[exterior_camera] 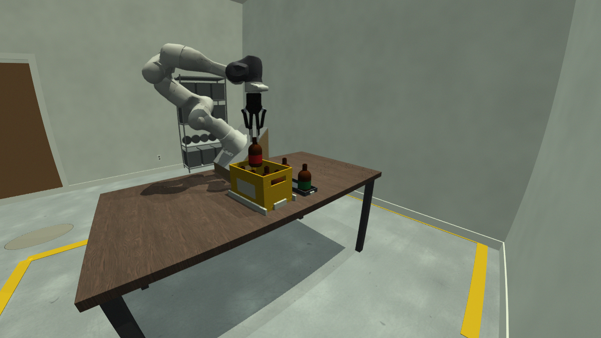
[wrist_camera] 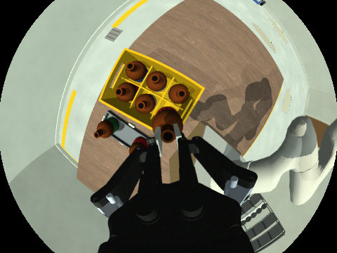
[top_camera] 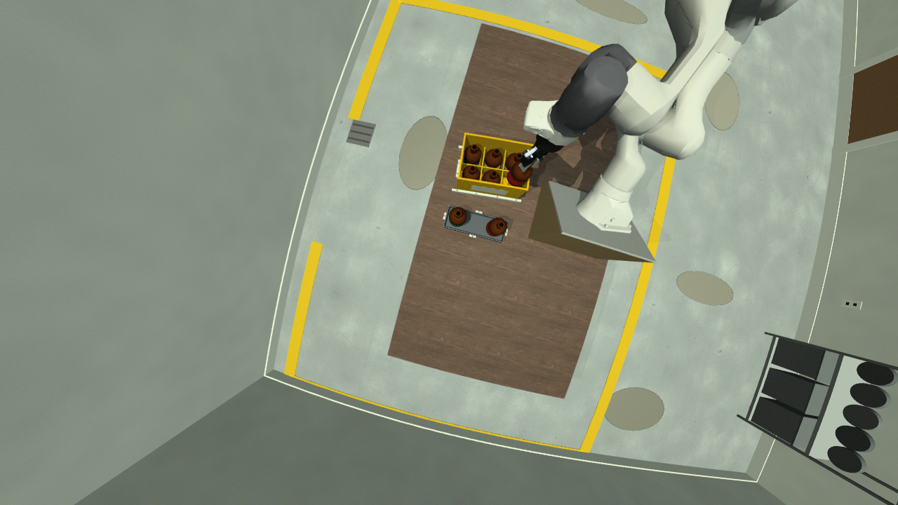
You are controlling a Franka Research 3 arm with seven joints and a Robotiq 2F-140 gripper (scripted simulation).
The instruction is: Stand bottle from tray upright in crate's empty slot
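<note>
My gripper (top_camera: 526, 159) (exterior_camera: 254, 137) (wrist_camera: 167, 131) is shut on the neck of a brown bottle with a red label (top_camera: 520, 170) (exterior_camera: 255, 154) (wrist_camera: 167, 121). The bottle hangs upright over the corner slot of the yellow crate (top_camera: 461, 183) (exterior_camera: 276, 194) (wrist_camera: 125, 114), its base near the height of the crate's rim. In the wrist view the other slots hold several brown bottles. The held bottle hides most of the slot under it. The grey tray (top_camera: 477, 226) (wrist_camera: 128, 135) holds a green-labelled bottle (top_camera: 457, 216) (exterior_camera: 304, 177) (wrist_camera: 107, 128) and a red-labelled bottle (top_camera: 497, 226) (wrist_camera: 139, 144).
White strips (top_camera: 486, 195) (exterior_camera: 248, 202) lie along the foot of the crate. The tray stands close beside the crate's long side. The wedge-shaped arm base (top_camera: 586, 229) stands to the right of crate and tray in the top view. The wooden table (top_camera: 490, 301) (exterior_camera: 168, 235) carries everything.
</note>
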